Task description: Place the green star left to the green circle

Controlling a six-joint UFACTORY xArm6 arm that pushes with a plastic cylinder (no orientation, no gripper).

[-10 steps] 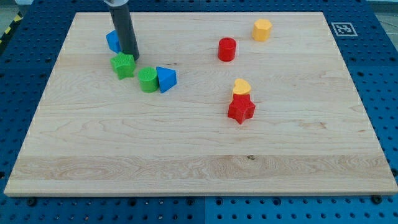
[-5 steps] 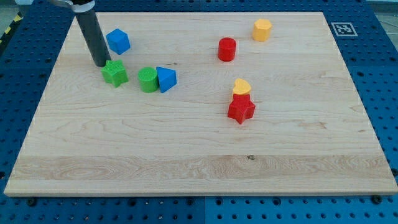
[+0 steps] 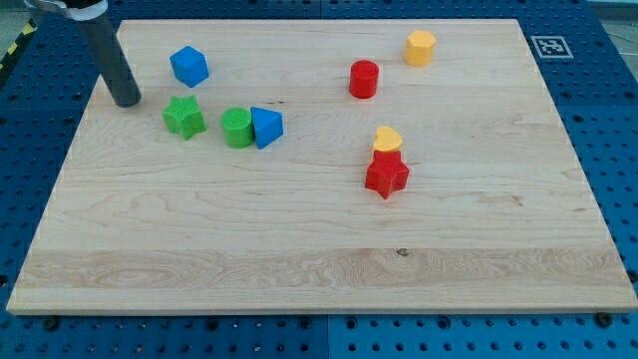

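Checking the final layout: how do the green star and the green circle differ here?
The green star has pointed arms; the green circle is round. The star stands alone, with a gap to the circle on its right; the circle touches the blue triangle. Both are the same ridged green.

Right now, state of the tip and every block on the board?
my tip: at the view's left, clear of all blocks
green star: left of the green circle, small gap
green circle: touching the blue triangle
blue triangle: against circle
blue block: alone
red cylinder: alone
yellow block: alone
yellow heart: touching red star
red star: below heart
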